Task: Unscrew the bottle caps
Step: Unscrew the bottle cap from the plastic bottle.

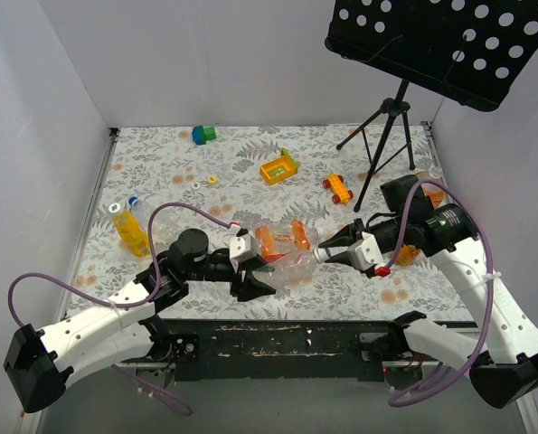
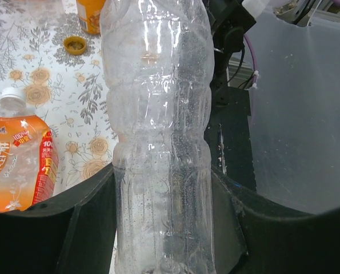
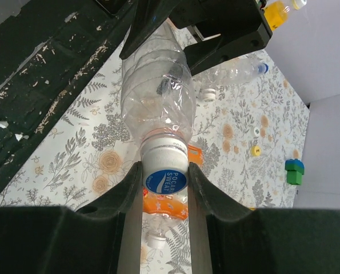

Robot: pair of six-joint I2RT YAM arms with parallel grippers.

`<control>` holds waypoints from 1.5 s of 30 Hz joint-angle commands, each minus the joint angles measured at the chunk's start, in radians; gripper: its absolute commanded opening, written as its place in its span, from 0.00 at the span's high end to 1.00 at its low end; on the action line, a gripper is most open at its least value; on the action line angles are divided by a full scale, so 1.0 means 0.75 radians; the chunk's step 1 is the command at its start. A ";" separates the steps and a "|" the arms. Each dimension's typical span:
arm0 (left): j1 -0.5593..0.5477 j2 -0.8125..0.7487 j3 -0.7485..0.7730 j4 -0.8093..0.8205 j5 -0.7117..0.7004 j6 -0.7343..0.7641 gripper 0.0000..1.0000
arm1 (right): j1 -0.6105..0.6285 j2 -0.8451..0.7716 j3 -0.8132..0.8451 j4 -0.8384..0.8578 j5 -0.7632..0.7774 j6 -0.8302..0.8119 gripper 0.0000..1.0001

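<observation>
Top view, left to right. The yellow-liquid bottle [image 1: 128, 233] is at the left of the floral table [image 1: 160, 163]. My left gripper [image 1: 261, 268] is low centre, clenched across the body of the clear bottle [image 1: 291, 265]. That bottle looks lifted off the table. Its long axis runs roughly left-right in the frame, neck pointing right. The orange-label bottle [image 1: 282, 237] lies just above it in the frame. My right gripper [image 1: 323, 254] comes in from the right, end-on to the neck, clamped on the Pocari Sweat cap [image 3: 165, 171].

Left wrist view: the clear bottle runs straight up the centre of the frame, wedged between my fingers [image 2: 84, 217] and touching both. The orange-label bottle is at lower left, its white cap [image 2: 12, 94] toward the top of the frame. A loose yellowish cap [image 2: 74, 44] lies on the table at upper left.

Right wrist view: the Pocari Sweat cap faces the camera, blue printed top over a white skirt. It is seated on the neck, with a right finger [image 3: 130, 188] pressed to each side. The bottle body extends up the frame into the left gripper's jaws. Can't tell how far the thread has turned. Right of it a blue-capped bottle [image 3: 235, 71] lies on its side, cap end toward the right edge. Further right is the green-and-blue block [image 3: 294, 171].
</observation>
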 commanded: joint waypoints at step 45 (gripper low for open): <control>-0.015 0.078 -0.018 -0.094 -0.072 0.153 1.00 | -0.102 -0.056 -0.084 0.309 -0.224 0.712 0.37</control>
